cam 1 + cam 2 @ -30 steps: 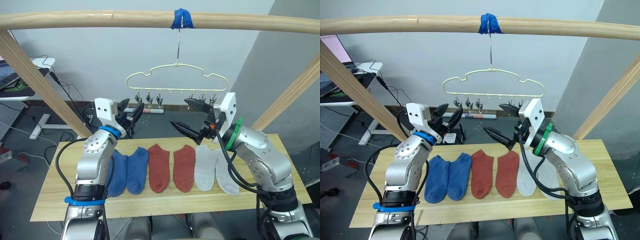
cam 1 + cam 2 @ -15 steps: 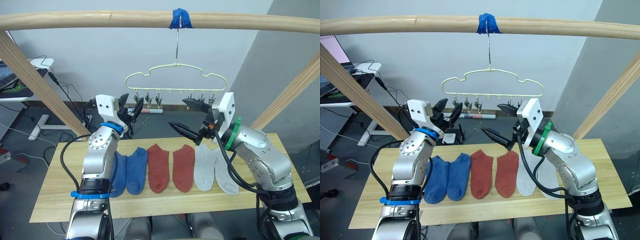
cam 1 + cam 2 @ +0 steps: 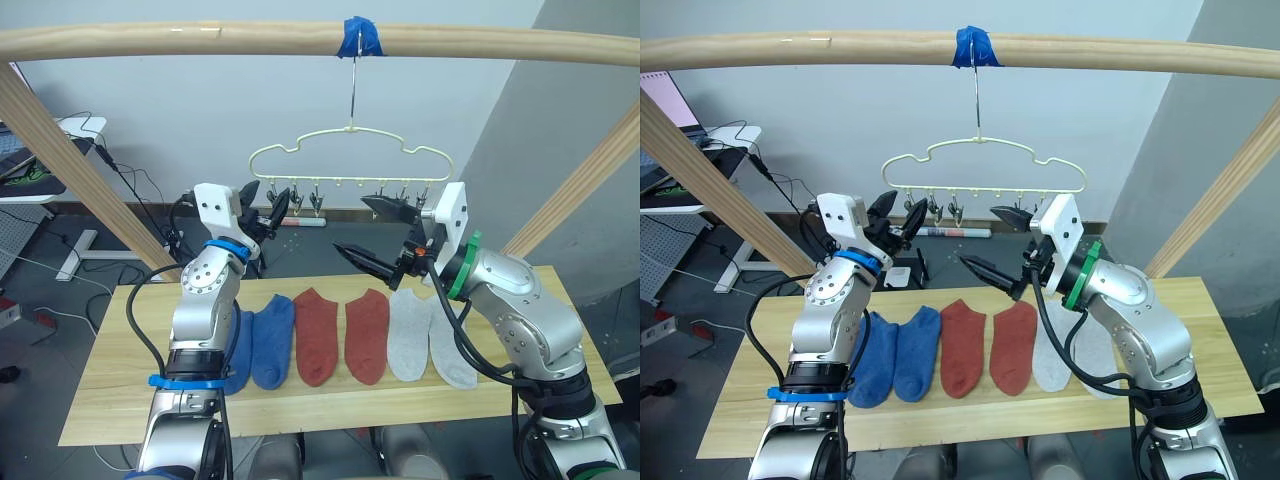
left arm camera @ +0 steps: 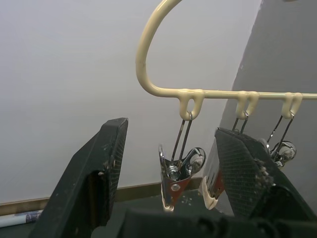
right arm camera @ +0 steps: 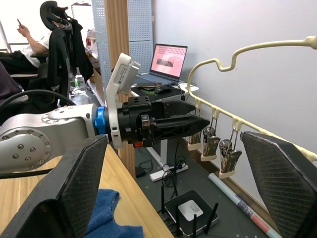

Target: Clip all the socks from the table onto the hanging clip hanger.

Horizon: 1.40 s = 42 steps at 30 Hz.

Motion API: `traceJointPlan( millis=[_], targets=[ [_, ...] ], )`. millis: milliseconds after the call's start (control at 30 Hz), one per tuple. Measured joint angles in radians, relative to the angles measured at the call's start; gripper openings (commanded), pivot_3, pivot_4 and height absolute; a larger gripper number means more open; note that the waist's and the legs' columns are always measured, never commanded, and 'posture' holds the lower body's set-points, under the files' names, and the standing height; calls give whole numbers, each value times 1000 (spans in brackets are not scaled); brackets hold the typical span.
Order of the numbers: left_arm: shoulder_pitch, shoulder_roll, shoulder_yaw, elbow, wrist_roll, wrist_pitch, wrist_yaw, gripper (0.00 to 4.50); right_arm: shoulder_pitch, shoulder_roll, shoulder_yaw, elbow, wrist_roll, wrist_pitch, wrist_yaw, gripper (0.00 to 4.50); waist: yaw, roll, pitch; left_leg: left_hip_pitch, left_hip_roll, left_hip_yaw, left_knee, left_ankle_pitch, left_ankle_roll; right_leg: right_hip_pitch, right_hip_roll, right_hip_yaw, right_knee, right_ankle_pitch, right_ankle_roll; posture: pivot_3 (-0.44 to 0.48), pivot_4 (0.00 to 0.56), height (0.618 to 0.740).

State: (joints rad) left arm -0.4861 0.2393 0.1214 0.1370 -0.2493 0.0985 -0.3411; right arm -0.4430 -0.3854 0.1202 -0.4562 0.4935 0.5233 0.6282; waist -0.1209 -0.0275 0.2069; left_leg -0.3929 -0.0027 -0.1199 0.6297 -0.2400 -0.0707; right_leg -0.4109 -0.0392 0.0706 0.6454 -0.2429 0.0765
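Up at the clip hanger (image 3: 349, 162): left gripper (image 4: 171, 171) part open, holding nothing, end clip (image 4: 177, 166) hanging between its fingers (image 4: 99, 173), untouched. Right gripper (image 3: 378, 234) gaping and likewise empty, fingertips in front of the clips at the hanger's other end. Below both sets of fingers, six socks (image 3: 341, 334) flat in a row on the table (image 3: 110, 380): blue, red, grey pairs.

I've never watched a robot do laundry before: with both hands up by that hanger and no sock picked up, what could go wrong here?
The left hand is open around the end metal clip; closing could swing the hook-hung cream wire hanger. All six ankle socks still lie on the light-wood table, so a clip squeezed open now would catch nothing.
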Motion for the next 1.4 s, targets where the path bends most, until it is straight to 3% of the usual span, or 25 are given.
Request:
traceJointPlan(
  millis=[567, 667, 867, 1000, 1200, 1400],
  targets=[
    [-1, 2, -1, 32, 30, -12, 1, 3068, -4, 1, -1, -1, 1, 15, -12, 4500, -20, 0, 0, 0, 0, 0, 0, 0, 0, 0, 0, 0, 0, 0, 0, -224, 201, 740],
    [-1, 2, -1, 32, 30, -18, 0, 2522, -4, 1, -1, -1, 1, 16, -18, 4500, -20, 0, 0, 0, 0, 0, 0, 0, 0, 0, 0, 0, 0, 0, 0, -224, 202, 740],
    [-2, 1, -1, 32, 28, -18, -1, 704, -4, 1, -2, -1, 3, 24, -19, 4500, -20, 0, 0, 0, 0, 0, 0, 0, 0, 0, 0, 0, 0, 0, 0, -223, 201, 740],
    [-2, 1, -1, 32, 27, -19, -2, 58, -4, 1, -3, -1, 4, 28, -19, 4500, -20, 0, 0, 0, 0, 0, 0, 0, 0, 0, 0, 0, 0, 0, 0, -220, 202, 740],
    [-5, 1, -2, 32, 27, -19, -2, 2, 22, -12, -13, -4, -2, 31, -21, 4500, -18, 0, 0, 0, 0, -1, 0, 0, 0, 0, 0, 0, 0, 0, 0, -211, 203, 740],
    [-1, 39, -8, -14, 26, 42, -27, 2, 191, -146, -24, 103, -160, 61, -112, 4500, -14, 0, 0, 0, -1, -1, 0, 0, 0, 1, 0, 0, 0, 0, 0, -176, 209, 740]
  ],
)
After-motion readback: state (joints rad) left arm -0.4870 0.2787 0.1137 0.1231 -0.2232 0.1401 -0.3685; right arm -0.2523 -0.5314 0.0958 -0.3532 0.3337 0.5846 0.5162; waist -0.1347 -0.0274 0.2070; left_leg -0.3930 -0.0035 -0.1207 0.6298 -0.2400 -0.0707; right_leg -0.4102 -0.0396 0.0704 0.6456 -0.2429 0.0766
